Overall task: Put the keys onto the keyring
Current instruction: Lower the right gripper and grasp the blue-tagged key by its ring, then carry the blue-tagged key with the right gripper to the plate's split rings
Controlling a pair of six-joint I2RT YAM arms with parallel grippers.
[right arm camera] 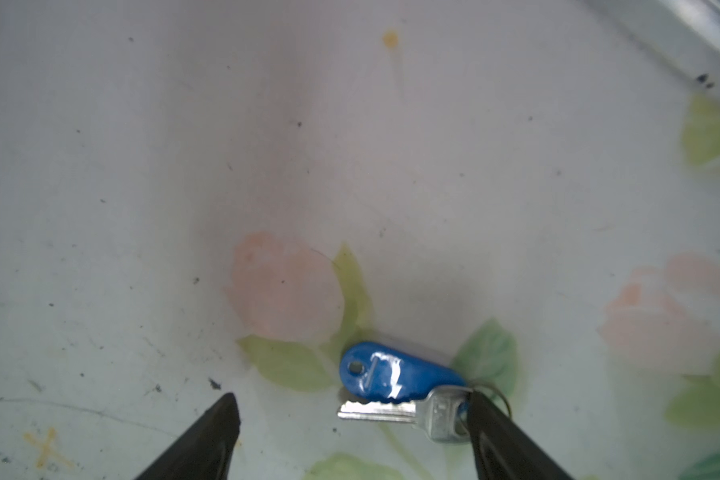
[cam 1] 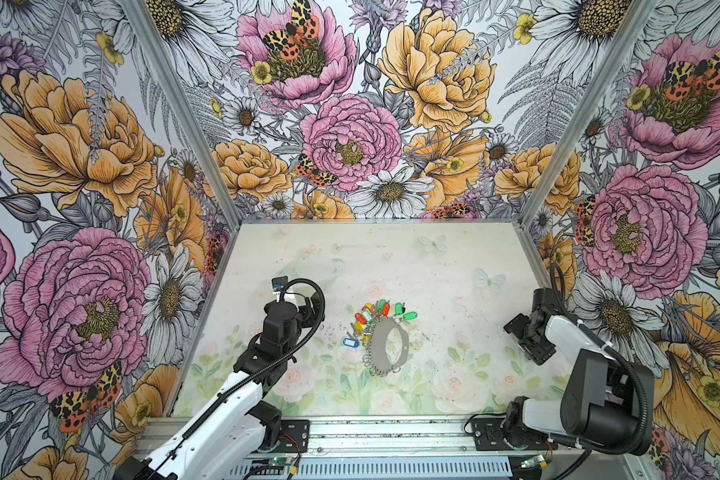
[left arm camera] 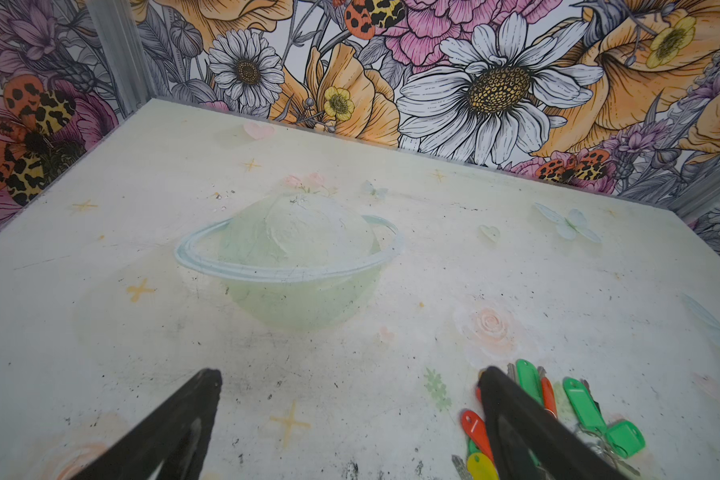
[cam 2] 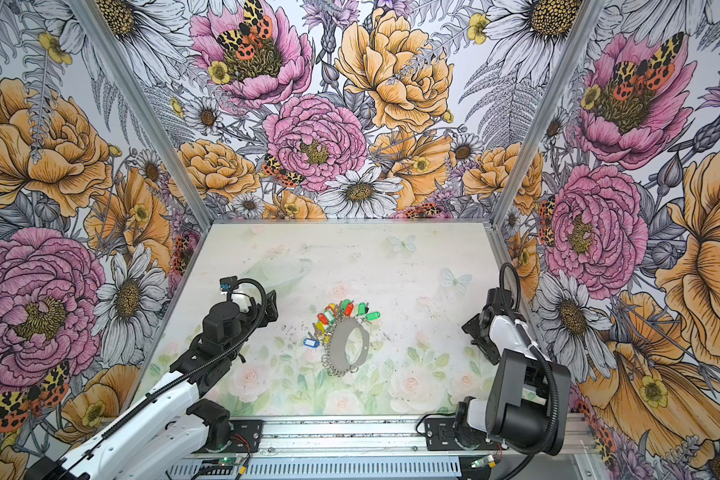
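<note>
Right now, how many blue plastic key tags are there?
2. One blue tag lies left of the flat grey oval keyring; the other, beside a silver metal key by the open right claw. More may be hidden.

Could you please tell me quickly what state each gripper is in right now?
Left gripper: open, holding nothing.
Right gripper: open, gripping nothing; a blue key tag lies loose beside it.

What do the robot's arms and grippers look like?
Both the left arm and right arm have glossy white shells between black joints, with a ribbed black cable hose looping alongside. The left gripper and right gripper end in two tapered black fingers.
</note>
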